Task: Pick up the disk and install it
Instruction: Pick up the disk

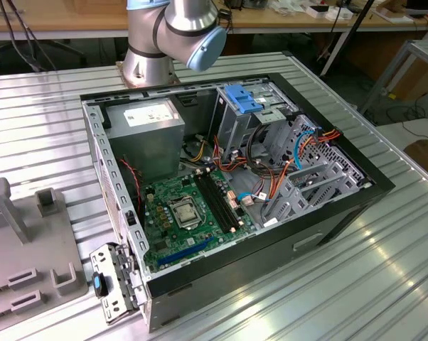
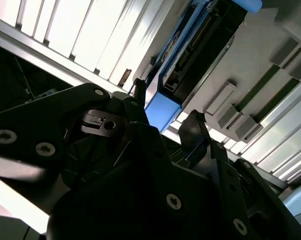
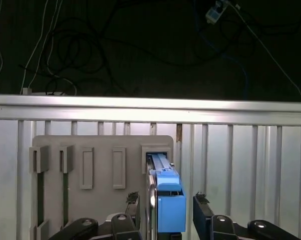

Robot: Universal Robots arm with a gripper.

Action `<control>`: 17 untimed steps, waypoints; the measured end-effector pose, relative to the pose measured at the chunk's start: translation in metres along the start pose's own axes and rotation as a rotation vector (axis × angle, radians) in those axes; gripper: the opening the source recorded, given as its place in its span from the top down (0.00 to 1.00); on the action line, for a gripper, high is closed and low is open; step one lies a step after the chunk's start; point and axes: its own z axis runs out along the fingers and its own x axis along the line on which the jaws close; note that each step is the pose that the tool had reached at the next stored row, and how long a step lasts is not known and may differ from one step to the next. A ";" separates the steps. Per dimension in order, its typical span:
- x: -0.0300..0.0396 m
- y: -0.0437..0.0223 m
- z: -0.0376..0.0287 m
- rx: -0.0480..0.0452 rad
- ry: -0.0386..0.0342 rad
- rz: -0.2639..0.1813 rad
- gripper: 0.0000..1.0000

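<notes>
Ribbed metal table [image 3: 240, 165], blue-railed disk [image 3: 170, 205]

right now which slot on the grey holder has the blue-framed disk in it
The end slot, the one the open claw straddles: the disk stands on edge in it. The other slots show nothing blue.

one disk [image 3: 166, 175], one claw [image 3: 166, 199], one computer case [image 1: 285, 245]

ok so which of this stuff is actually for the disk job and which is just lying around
For the job: disk, end effector open around it, slotted grey holder, open computer case.
Just there: power supply, motherboard, background cables.
</notes>
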 end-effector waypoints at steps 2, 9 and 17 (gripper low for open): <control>0.0001 0.0003 0.0036 0.0000 0.0000 0.000 0.46; 0.0004 0.0005 0.0111 0.0000 0.0000 0.000 0.54; 0.0005 0.0005 0.0139 -0.0001 0.0000 0.000 0.61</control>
